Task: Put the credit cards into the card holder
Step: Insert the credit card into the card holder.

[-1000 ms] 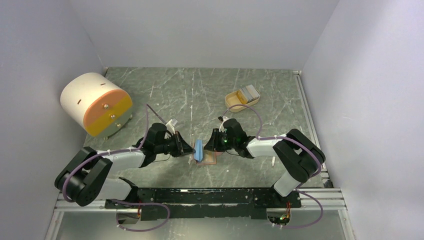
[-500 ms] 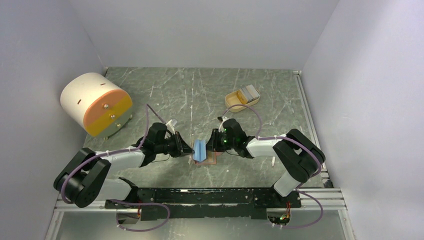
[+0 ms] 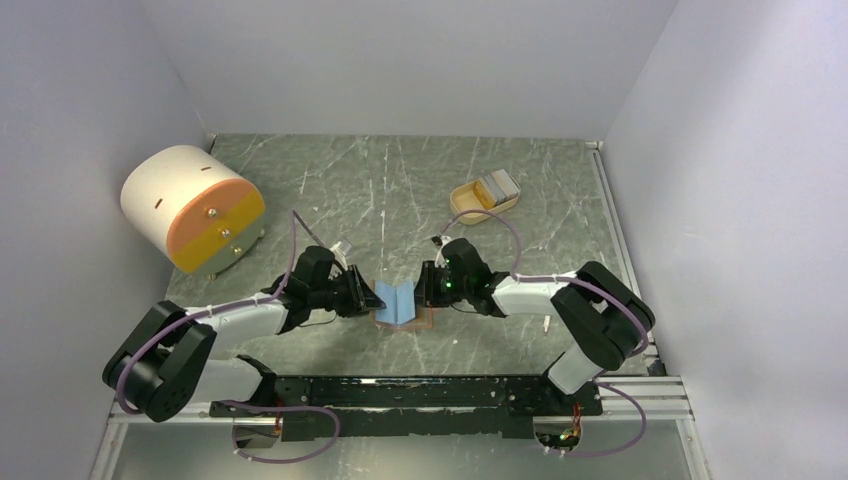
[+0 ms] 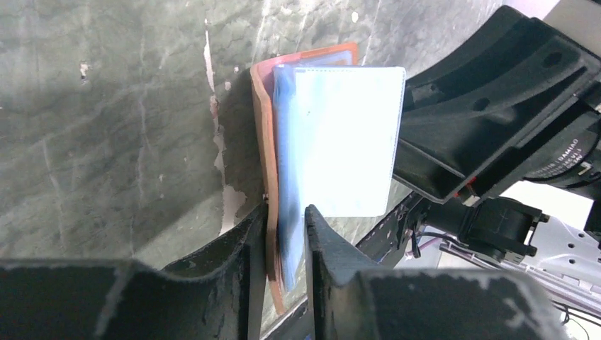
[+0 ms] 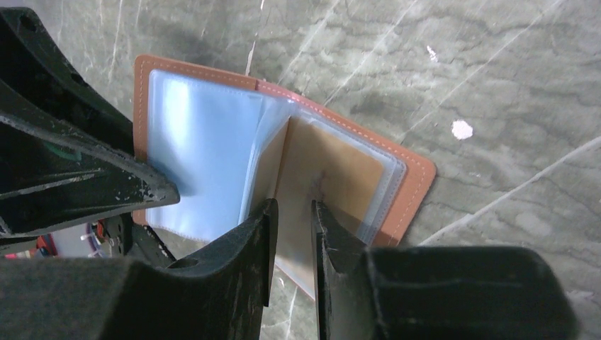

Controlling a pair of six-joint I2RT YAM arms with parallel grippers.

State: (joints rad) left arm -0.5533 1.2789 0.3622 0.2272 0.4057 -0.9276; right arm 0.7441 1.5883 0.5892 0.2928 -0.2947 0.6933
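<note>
The salmon-pink leather-like folding card holder (image 3: 398, 304) lies open on the grey marbled counter (image 3: 330, 190) between the two arms, with its clear plastic sleeves (image 5: 198, 149) fanned up. The main risk is that a sleeve or the cover slips free and the card holder flops shut (nothing else props it), since neither arm looks firmly clamped. The left fingers (image 4: 315, 230) stand a narrow gap apart, astride one edge of the cover and its bluish sleeves. The right fingers (image 5: 262, 227) stand equally narrow astride one upright leaf. Whether either pair actually presses on what it straddles, I cannot tell. A second risk is that both arms are busy here. The light blue and grey-white credit cards (image 3: 496, 185) sit in the beige oval tray (image 3: 465, 205), well apart toward the back, so one arm would have to let go to fetch them.
</note>
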